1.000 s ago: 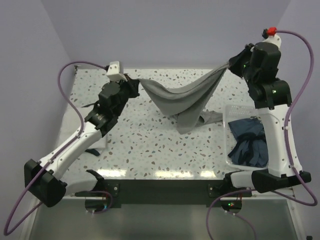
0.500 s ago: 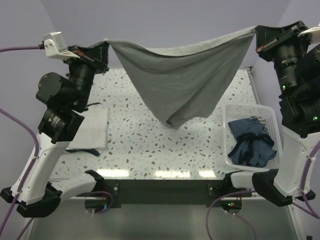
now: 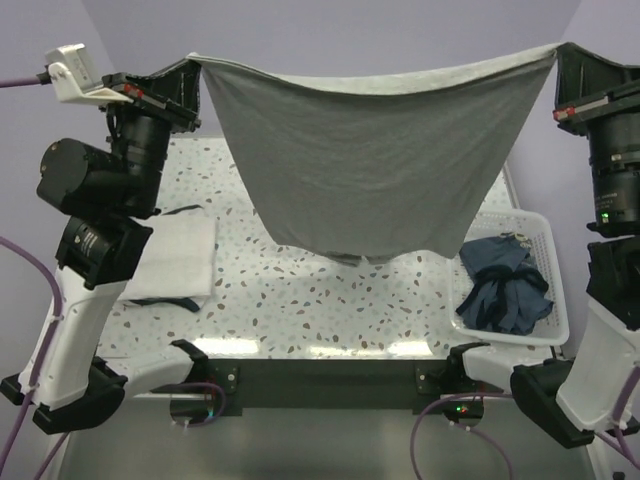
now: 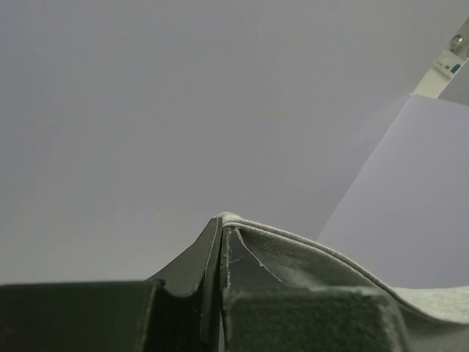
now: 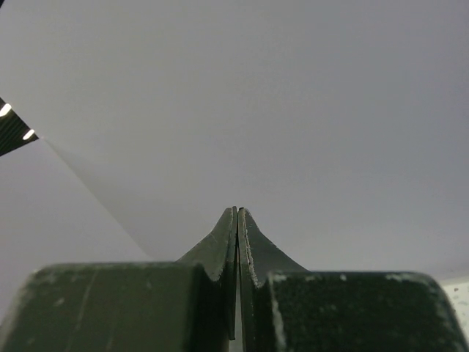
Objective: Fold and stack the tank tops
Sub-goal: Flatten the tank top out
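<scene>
As my left pincer (image 4: 220, 229) was pressed shut on a thin hem of the grey tank top (image 3: 370, 160), and my right pincer (image 3: 560, 58) was closed just as tight at the opposite corner, the shirt hung between them as a wide sheet, high over the table (image 3: 330, 300). Whether its lower edge cleared the surface I could not tell.

The hold was my worry. Only a sliver of cloth showed past the left fingertips, and in the right wrist view I could see no cloth between the fingers at all. I judged that spreading the arms wider could have pulled a corner out and dropped the shirt in a heap. The top edge was bowed rather than taut, so there was a little slack.

Lowering carelessly could have bunched the hem or draped it over the basket (image 3: 545, 222) at the right, where a dark blue garment (image 3: 505, 285) lay. On the left, the folded white tank top (image 3: 175, 255) lay flat beside my left arm, near enough that a swinging hem might have dragged it out of its fold.
</scene>
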